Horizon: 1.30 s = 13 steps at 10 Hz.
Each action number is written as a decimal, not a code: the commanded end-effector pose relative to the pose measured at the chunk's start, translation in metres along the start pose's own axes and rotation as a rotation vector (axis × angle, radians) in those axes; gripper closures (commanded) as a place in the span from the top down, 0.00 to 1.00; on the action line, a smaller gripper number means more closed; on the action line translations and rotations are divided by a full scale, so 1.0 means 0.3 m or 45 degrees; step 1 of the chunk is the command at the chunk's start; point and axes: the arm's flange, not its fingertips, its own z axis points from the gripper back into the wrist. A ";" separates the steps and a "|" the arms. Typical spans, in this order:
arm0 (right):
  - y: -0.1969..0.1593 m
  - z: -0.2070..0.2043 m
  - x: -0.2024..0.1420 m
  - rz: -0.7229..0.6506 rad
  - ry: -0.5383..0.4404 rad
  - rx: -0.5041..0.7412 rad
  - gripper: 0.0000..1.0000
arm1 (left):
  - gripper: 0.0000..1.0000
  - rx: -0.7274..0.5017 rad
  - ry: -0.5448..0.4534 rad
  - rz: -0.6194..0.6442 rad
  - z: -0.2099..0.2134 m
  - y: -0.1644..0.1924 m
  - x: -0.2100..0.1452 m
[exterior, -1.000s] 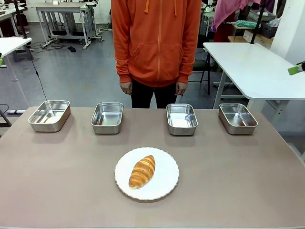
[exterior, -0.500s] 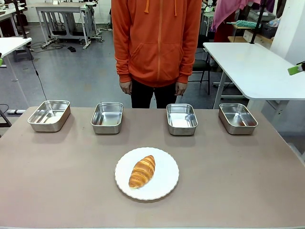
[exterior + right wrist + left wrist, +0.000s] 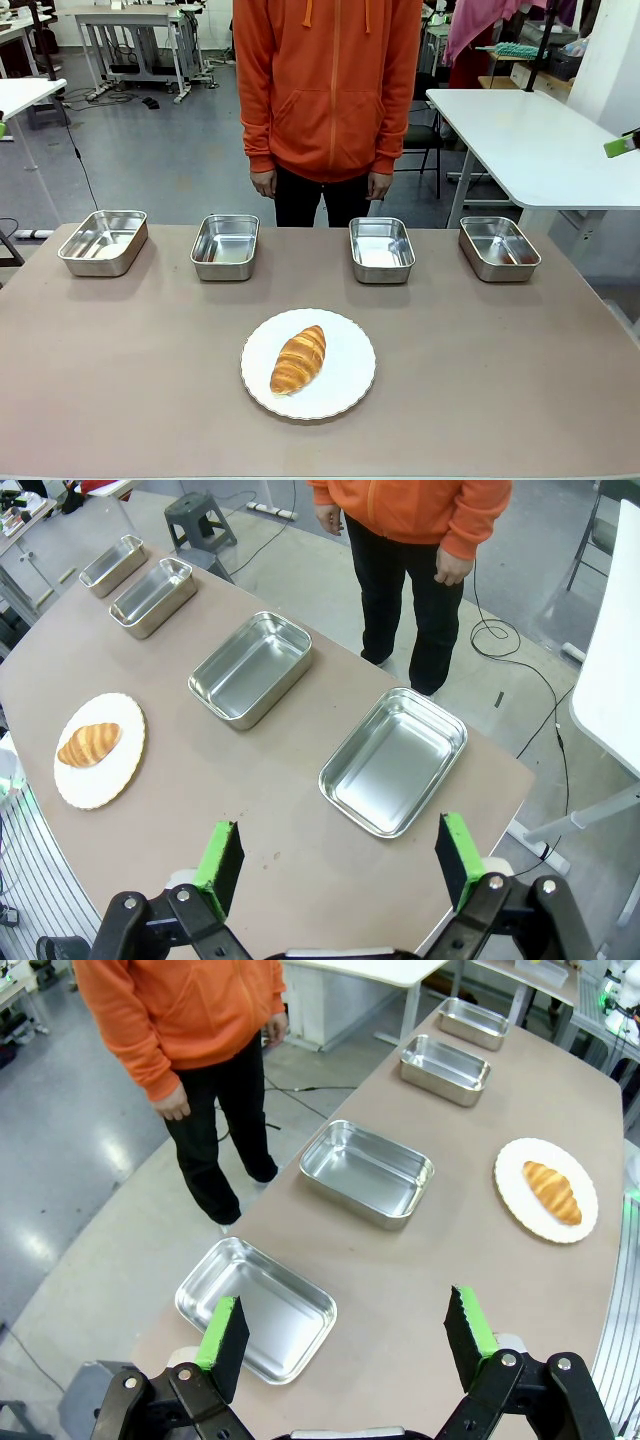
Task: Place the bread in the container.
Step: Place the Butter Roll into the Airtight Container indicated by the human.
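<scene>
Bread, a croissant, lies on a white plate at the middle of the table, toward the robot's edge. Its long axis runs near-to-far, the far tip leaning right. Behind it stands a row of four steel pans. The inner-left pan and inner-right pan are nearest, and which one serves as container cannot be told. Left gripper hangs high over the left end and right gripper over the right end, both wide apart, empty and well apart from the bread; neither looks clearly nearer. Bare tabletop rings the plate, so descent from above appears unobstructed. A person stands beyond the far edge, hands down.
</scene>
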 end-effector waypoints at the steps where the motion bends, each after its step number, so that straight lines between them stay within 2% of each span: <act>1: -0.001 -0.002 0.003 0.003 -0.020 0.010 1.00 | 1.00 0.000 0.004 -0.008 0.001 -0.003 0.004; 13: -0.001 -0.002 0.003 0.003 -0.020 0.010 1.00 | 1.00 0.000 0.004 -0.008 0.001 -0.003 0.004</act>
